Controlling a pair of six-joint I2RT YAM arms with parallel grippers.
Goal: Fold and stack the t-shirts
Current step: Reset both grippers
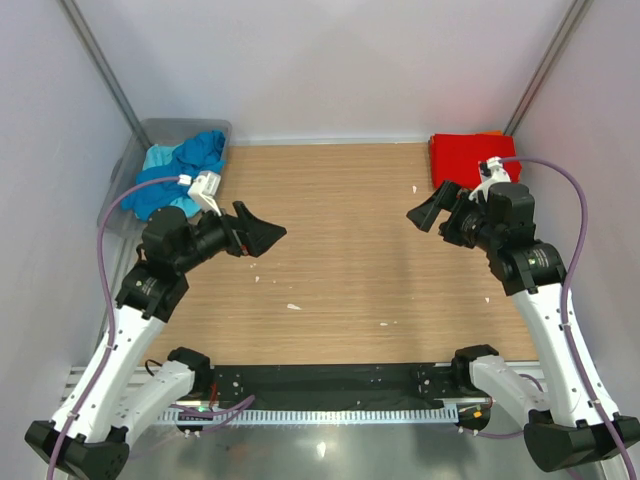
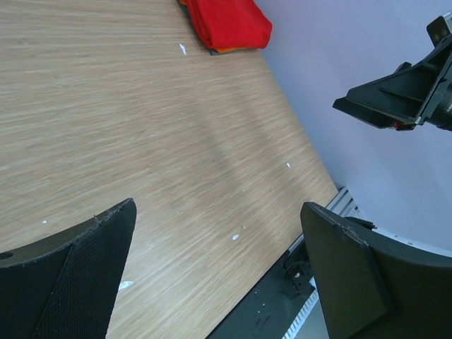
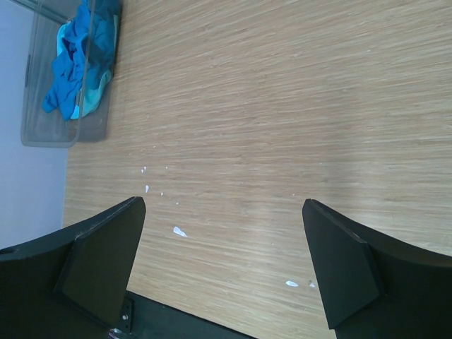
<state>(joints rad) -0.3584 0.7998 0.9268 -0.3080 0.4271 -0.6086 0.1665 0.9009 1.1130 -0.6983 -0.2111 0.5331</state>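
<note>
The t-shirts lie in two places at the far corners of the table, and neither arm touches any of them. The left arm rises from its base at the near edge, bends at the elbow and reaches inward. Its black two-finger left gripper (image 1: 262, 235) is held above the wood, pointing toward the middle, with the fingers spread wide and nothing between them. The right arm mirrors it. The black right gripper (image 1: 425, 212) points inward from the other side, also held off the surface, its fingers wide apart and empty. The two grippers face each other, well apart.

A bright red cloth t-shirt (image 1: 462, 158) lies folded into a neat rectangle in the far right corner, just behind the right wrist. A sliver of orange t-shirt (image 2: 226, 49) shows under its edge. In the far left corner, crumpled blue t-shirts (image 1: 200, 150) and a pale turquoise one (image 1: 160, 158) are heaped together inside a grey translucent plastic tub (image 3: 42, 134), unfolded.

The light wood-grain table (image 1: 340, 250) carries a few small white scraps (image 1: 293, 306) scattered toward its near half. A black strip (image 1: 320, 380) runs along the near edge between the arm bases. Plain pale walls close in the far side and both flanks.
</note>
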